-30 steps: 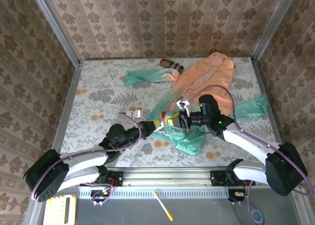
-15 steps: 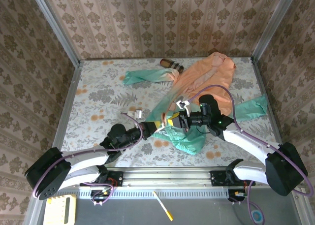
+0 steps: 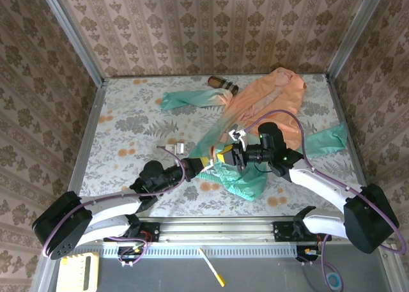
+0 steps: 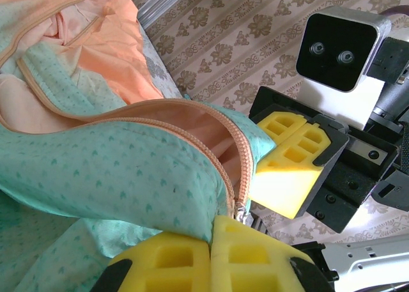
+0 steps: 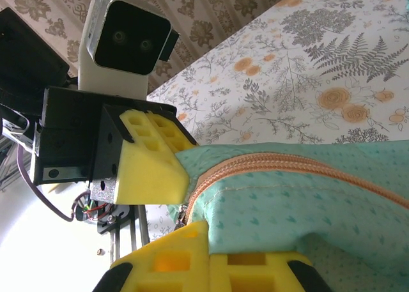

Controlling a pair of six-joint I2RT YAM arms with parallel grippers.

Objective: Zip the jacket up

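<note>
The jacket (image 3: 265,103) lies across the table, its peach top at the back right and its mint hem (image 3: 239,180) lifted near the middle. My left gripper (image 3: 206,162) and right gripper (image 3: 225,156) meet there, tips almost touching. In the left wrist view my left gripper (image 4: 213,233) is shut on the mint hem (image 4: 115,170) beside the peach zipper (image 4: 231,167), whose small metal end sits at the fingertips. The right gripper's yellow pad (image 4: 287,177) stands just behind. In the right wrist view my right gripper (image 5: 208,244) is shut on the hem (image 5: 307,202) under the zipper (image 5: 287,164), facing the left gripper's pad (image 5: 150,161).
A small brown striped cylinder (image 3: 222,84) lies at the back, by the jacket's left sleeve (image 3: 188,99). The floral table (image 3: 128,126) has patterned walls on three sides. A yellow pen (image 3: 211,266) and a yellow block (image 3: 80,271) lie below the arms' mounting rail.
</note>
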